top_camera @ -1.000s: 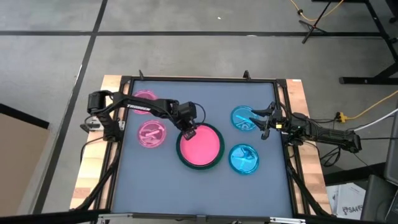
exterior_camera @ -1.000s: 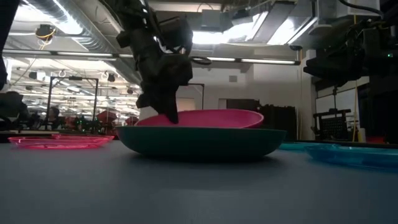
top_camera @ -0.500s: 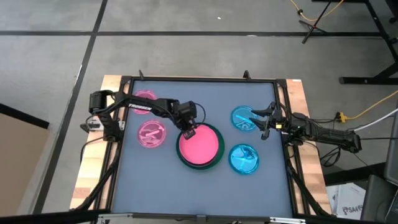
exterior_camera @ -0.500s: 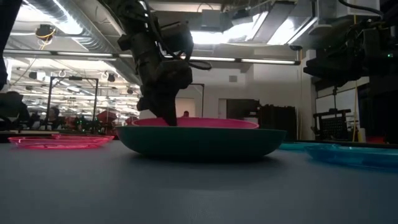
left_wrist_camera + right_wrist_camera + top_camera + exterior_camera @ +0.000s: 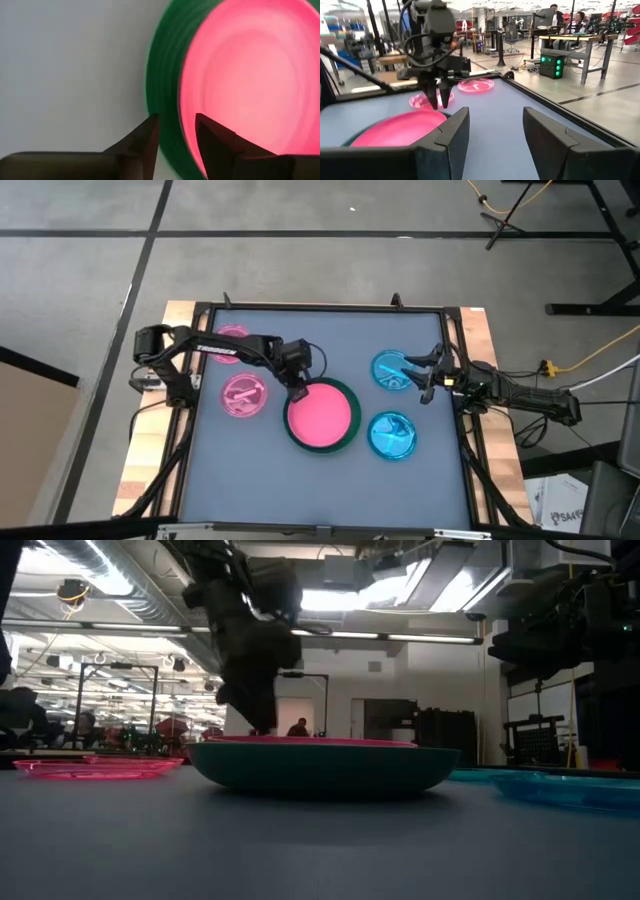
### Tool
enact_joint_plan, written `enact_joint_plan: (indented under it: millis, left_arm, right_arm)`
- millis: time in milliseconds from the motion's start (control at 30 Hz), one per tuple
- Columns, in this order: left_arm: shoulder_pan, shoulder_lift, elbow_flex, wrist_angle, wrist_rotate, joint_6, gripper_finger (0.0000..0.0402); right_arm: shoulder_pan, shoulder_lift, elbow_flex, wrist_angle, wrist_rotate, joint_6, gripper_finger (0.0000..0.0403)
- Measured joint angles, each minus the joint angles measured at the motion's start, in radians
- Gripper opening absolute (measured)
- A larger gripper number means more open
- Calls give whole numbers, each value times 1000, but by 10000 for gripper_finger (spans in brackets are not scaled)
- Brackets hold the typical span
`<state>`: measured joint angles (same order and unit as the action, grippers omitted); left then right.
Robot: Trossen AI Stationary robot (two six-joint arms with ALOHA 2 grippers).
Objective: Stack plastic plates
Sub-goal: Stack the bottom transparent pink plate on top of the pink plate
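Observation:
A medium pink plate (image 5: 322, 416) lies level inside the large dark green plate (image 5: 350, 434) at the table's middle. Its rim (image 5: 320, 741) shows just above the green wall (image 5: 320, 768). My left gripper (image 5: 297, 391) hangs open just above the stack's far-left rim, fingers pointing down (image 5: 177, 130) and touching nothing. Two small translucent pink plates (image 5: 245, 395) (image 5: 232, 338) lie flat at the left. Two small translucent blue plates (image 5: 392, 370) (image 5: 392, 435) lie flat at the right. My right gripper (image 5: 425, 376) waits open by the far blue plate's right edge (image 5: 495, 130).
The blue-grey table top has a raised black frame (image 5: 320, 307) around it. Bare surface lies along the near edge (image 5: 320, 490) and between the stack and the blue plates. People and workbenches (image 5: 560, 30) stand in the room beyond the table.
My left gripper has opened, let go of the medium pink plate's rim, and risen a little. The pink plate, tilted a second ago, has dropped and now lies level inside the dark green plate. My right gripper has kept still.

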<state>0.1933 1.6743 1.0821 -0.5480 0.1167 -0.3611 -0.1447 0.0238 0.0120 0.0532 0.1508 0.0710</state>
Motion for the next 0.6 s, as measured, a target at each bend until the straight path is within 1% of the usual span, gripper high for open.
enact_joint_plan:
  millis: [133,300,400,500,600]
  left_arm:
    - [-20,-67,0,-110,-49,3,123]
    - [-61,-150,0,-180,-177,-19,123]
    - [-111,-186,0,-242,-241,-26,123]
    - [-184,-212,-4,-297,-323,-42,123]
    - [-260,-229,-37,-331,-382,-84,123]
  right_arm:
    - [0,0,0,0,30,8,177]
    - [0,0,0,-3,61,9,177]
    - [0,0,0,-3,67,10,177]
    - [0,0,0,-3,67,9,177]
    - [0,0,0,-3,67,3,177]
